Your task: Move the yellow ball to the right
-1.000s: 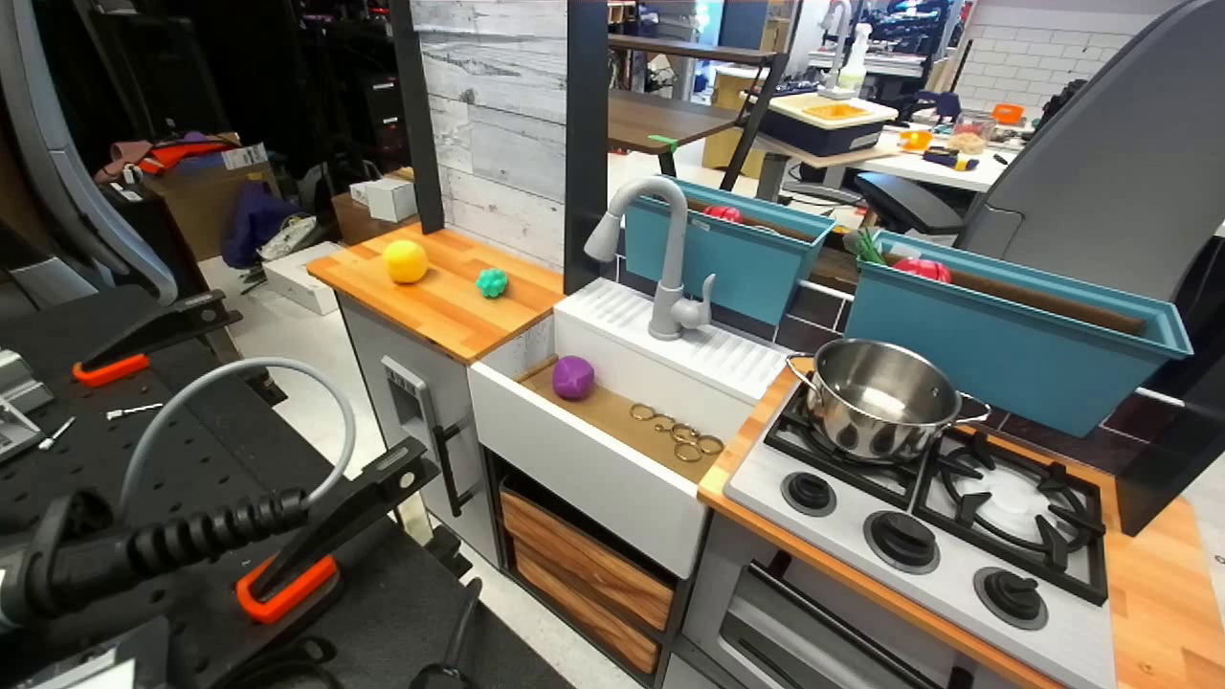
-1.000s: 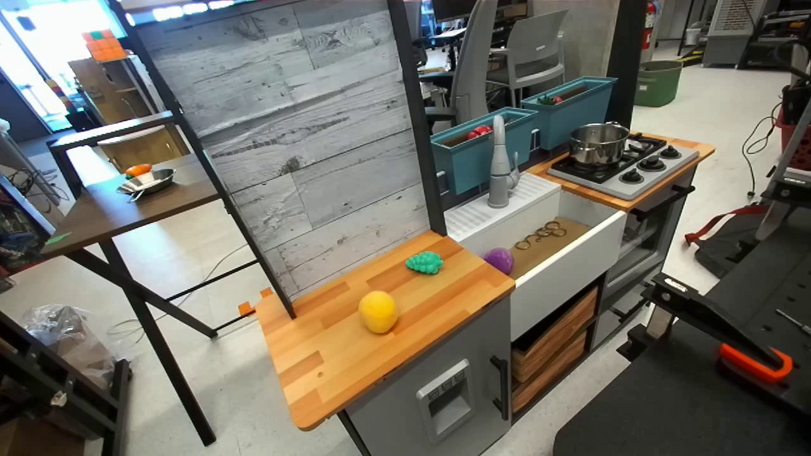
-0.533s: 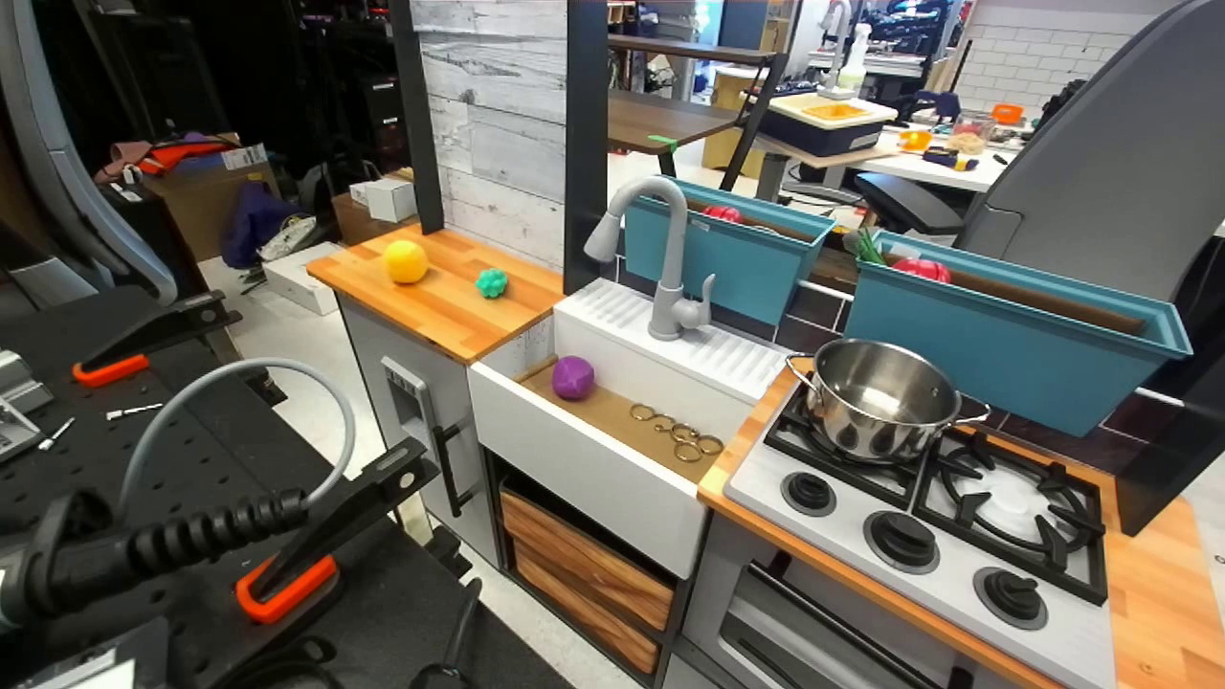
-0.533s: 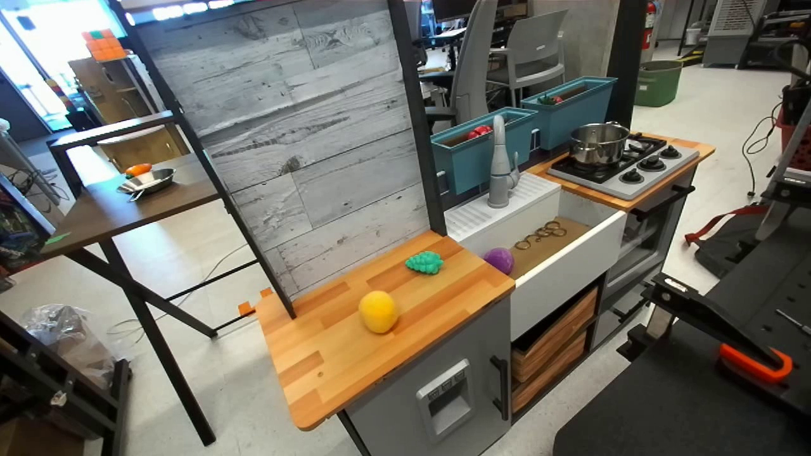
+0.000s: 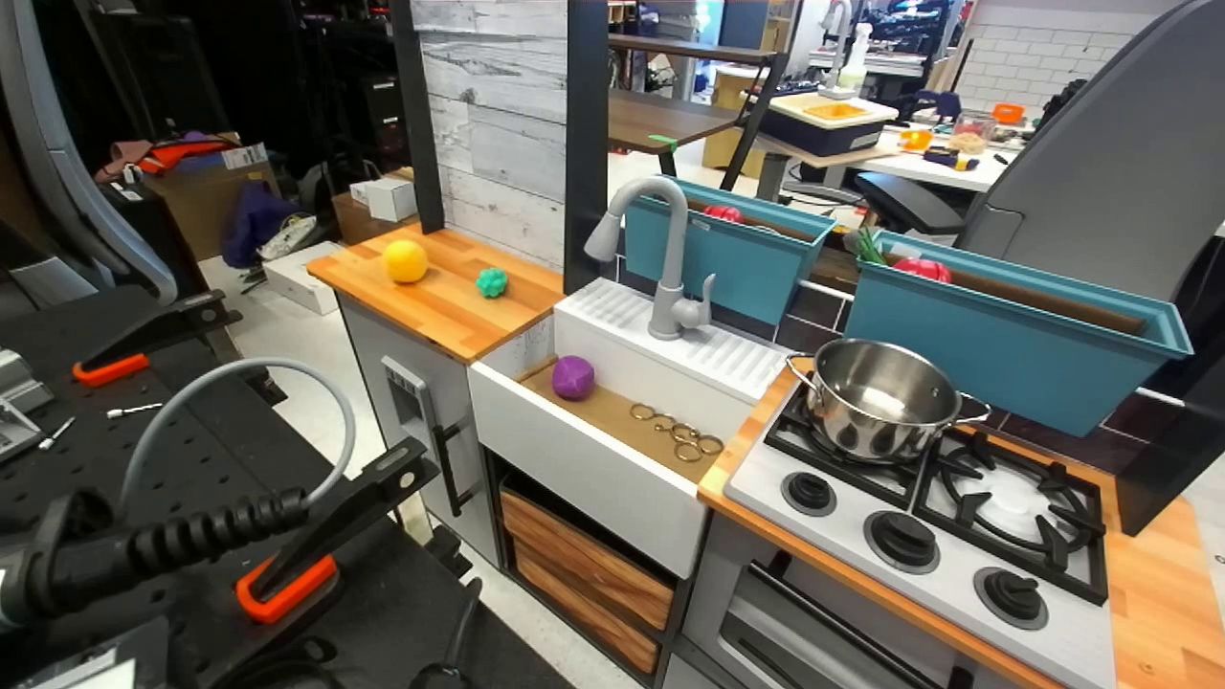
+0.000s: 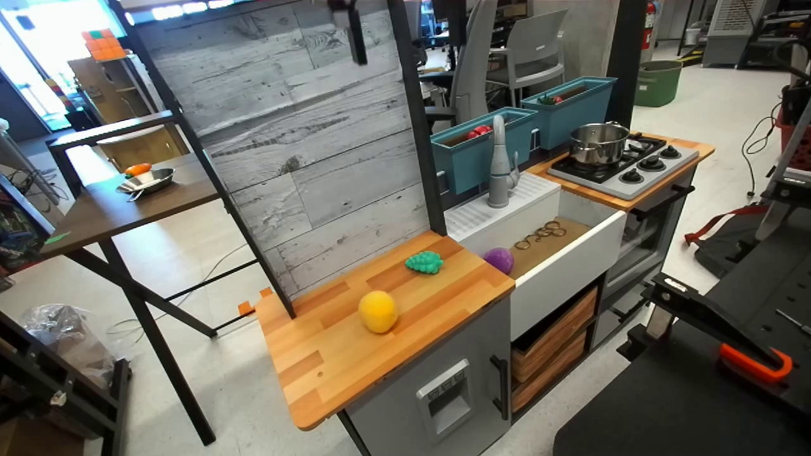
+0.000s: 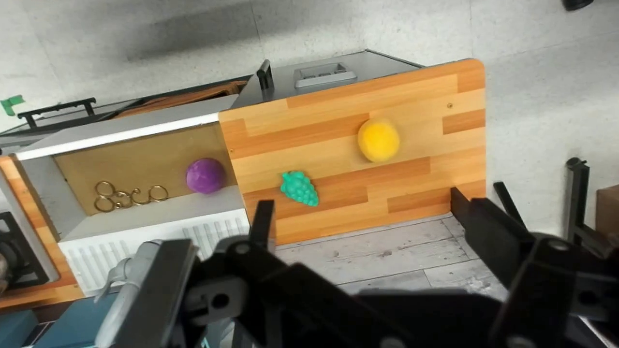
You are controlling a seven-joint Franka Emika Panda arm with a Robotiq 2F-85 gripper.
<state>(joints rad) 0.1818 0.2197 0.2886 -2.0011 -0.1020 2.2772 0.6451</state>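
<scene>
Yellow ball (image 7: 378, 140) resting free on the worktop (image 7: 300, 145); gripper (image 7: 360, 205) spread, holding nothing. Apparently nothing is yet done: grasp, rightward move and release remain.

A rectangular countertop (image 7: 333, 154) of striped orange-brown wood bore a smooth yellow ball (image 7: 379, 140) and, apart from it, a bumpy green cluster (image 7: 300, 188), probably plastic.
</scene>
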